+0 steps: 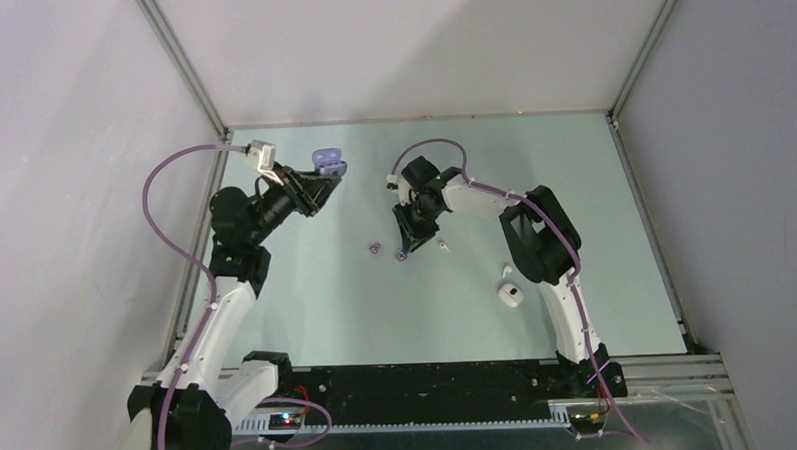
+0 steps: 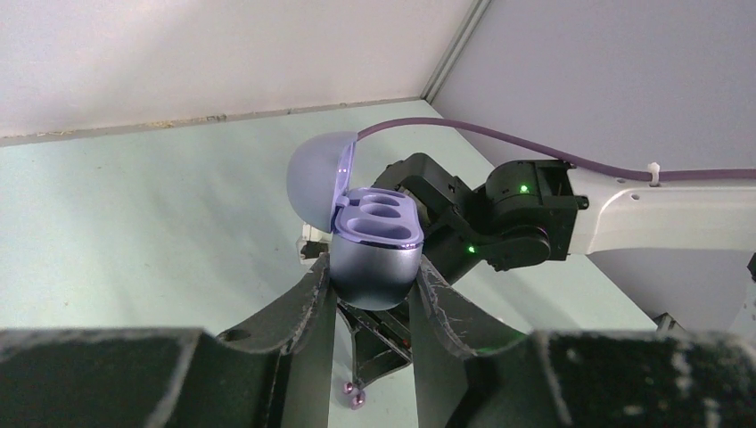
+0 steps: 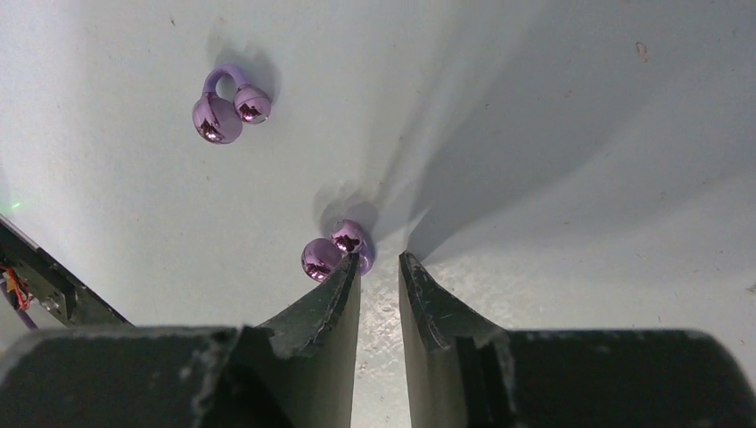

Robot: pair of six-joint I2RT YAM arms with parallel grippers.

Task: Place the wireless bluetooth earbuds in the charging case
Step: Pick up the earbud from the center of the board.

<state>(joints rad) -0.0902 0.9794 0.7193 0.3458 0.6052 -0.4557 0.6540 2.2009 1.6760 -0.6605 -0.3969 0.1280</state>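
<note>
My left gripper (image 1: pixel 323 180) is raised at the back left and shut on the pale purple charging case (image 2: pixel 374 263). The case's lid (image 2: pixel 319 183) stands open and both of its sockets look bare. My right gripper (image 3: pixel 379 260) is down at the table with its jaws slightly apart and nothing between them. Its left fingertip (image 3: pixel 343 276) touches one purple earbud (image 3: pixel 337 251), which lies just outside the gap. A second purple earbud (image 3: pixel 227 105) lies apart, further left. In the top view they are the nearer earbud (image 1: pixel 403 255) and the second earbud (image 1: pixel 375 249).
A small white earbud (image 1: pixel 442 245) lies just right of the right gripper. A white charging case (image 1: pixel 512 294) sits near the right arm's base, with a small white piece (image 1: pixel 506 271) beside it. Grey walls close in the table on three sides.
</note>
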